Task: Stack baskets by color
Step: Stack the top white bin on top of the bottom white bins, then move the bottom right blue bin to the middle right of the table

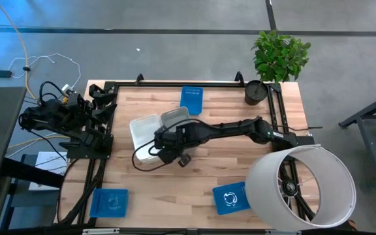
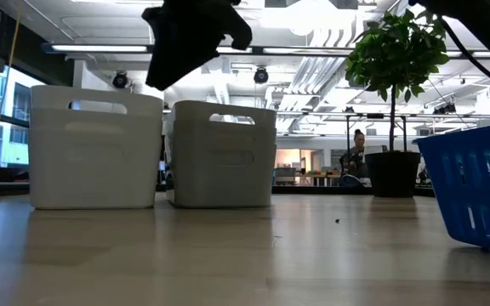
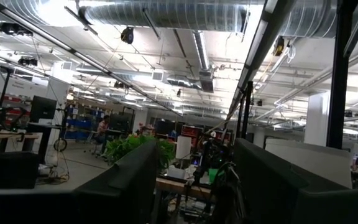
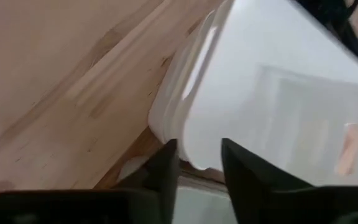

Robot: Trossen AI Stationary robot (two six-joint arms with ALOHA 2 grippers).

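Mid-table, my right gripper (image 4: 197, 163) straddles the white basket's (image 1: 144, 129) rim, fingers slightly apart; my left gripper (image 1: 100, 98) waits, fingers apart, at the table's (image 1: 207, 170) left edge.

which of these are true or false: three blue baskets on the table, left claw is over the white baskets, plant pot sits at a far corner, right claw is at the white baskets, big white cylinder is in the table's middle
1. Three blue baskets lie on the table. True: one at the far edge, one at the near left, one at the near right.
2. The left claw is over the white baskets. False: the left claw waits at the table's left edge.
3. The black plant pot sits at a far corner. True.
4. The right claw is at the white basket. True: the wrist view shows its fingers astride the basket's rim.
5. The big white cylinder is in the table's middle. False: it is at the near right corner.
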